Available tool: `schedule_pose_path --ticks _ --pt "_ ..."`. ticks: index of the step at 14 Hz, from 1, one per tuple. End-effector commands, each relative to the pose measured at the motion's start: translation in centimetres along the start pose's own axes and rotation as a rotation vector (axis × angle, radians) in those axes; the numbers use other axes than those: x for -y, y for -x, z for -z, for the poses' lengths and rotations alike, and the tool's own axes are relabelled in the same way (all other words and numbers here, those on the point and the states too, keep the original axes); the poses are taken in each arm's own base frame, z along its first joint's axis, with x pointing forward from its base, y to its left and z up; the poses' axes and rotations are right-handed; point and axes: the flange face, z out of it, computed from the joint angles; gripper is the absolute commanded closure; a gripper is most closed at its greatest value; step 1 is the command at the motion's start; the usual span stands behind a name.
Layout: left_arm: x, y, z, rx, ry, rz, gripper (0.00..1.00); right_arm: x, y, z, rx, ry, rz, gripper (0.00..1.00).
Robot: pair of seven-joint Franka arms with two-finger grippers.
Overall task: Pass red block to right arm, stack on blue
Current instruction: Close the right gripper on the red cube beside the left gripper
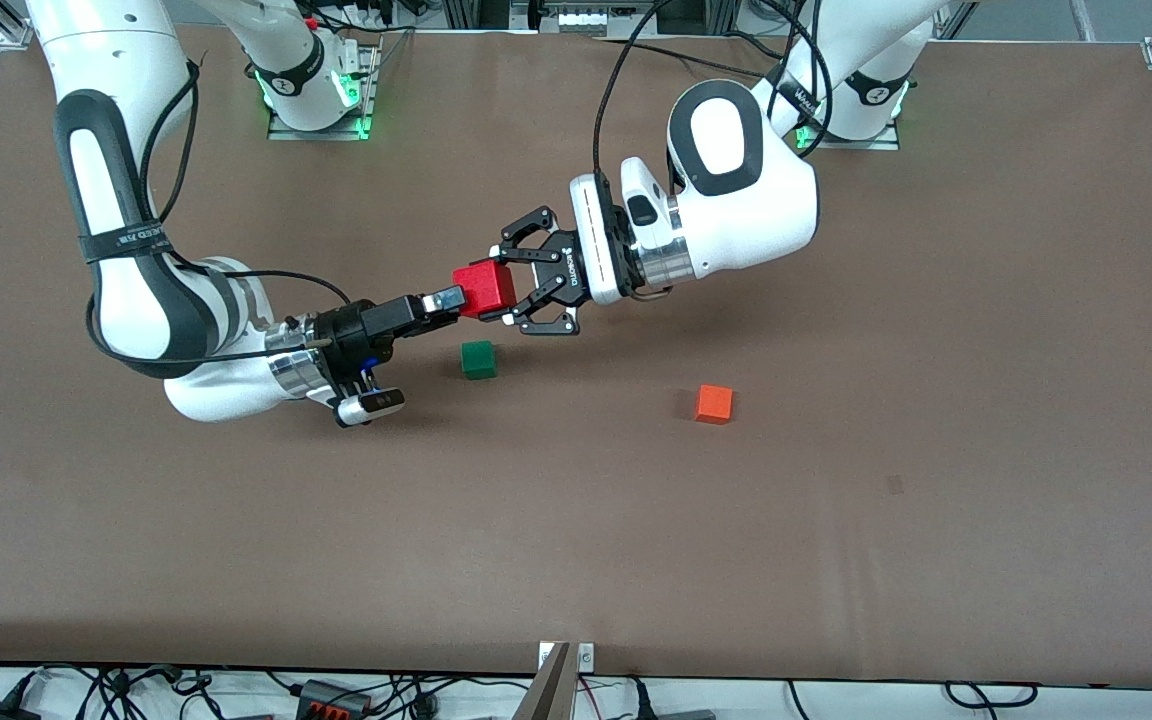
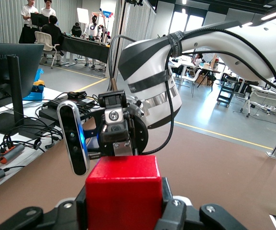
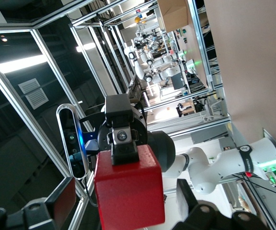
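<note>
left tool (image 1: 514, 285) pinches the red block (image 1: 484, 288) above the counter (image 1: 836, 520) — right tool (image 1: 448, 299) spread around it; best it clamps squarely before left lets go.

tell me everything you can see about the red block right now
The red block is a small plain bright-red cube with smooth matte faces and crisp edges, no markings. It is up in the air over the table, above the green cube, slightly tilted. The left gripper is shut on it, fingers on two opposite faces. The right gripper meets it from the right arm's end, its fingers around the cube and not yet clamped.
</note>
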Motion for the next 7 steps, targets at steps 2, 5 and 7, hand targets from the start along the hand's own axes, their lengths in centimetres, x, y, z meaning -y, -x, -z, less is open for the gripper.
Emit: schedule_pose_path --ticks 2,5,7 --pt "0.42 -0.47 0.15 -0.032 -0.026 -0.029 0.92 -0.35 -0.22 -0.63 0.027 -0.035 -0.017 0.11" --pt "0.42 -0.48 0.15 -0.031 -0.026 -0.031 0.92 -0.55 -0.18 -0.70 0.040 -0.043 -0.021 0.22" --pt "0.42 -0.48 0.15 -0.031 -0.026 -0.031 0.92 -0.52 -0.08 -0.78 0.049 -0.045 -0.022 0.27"
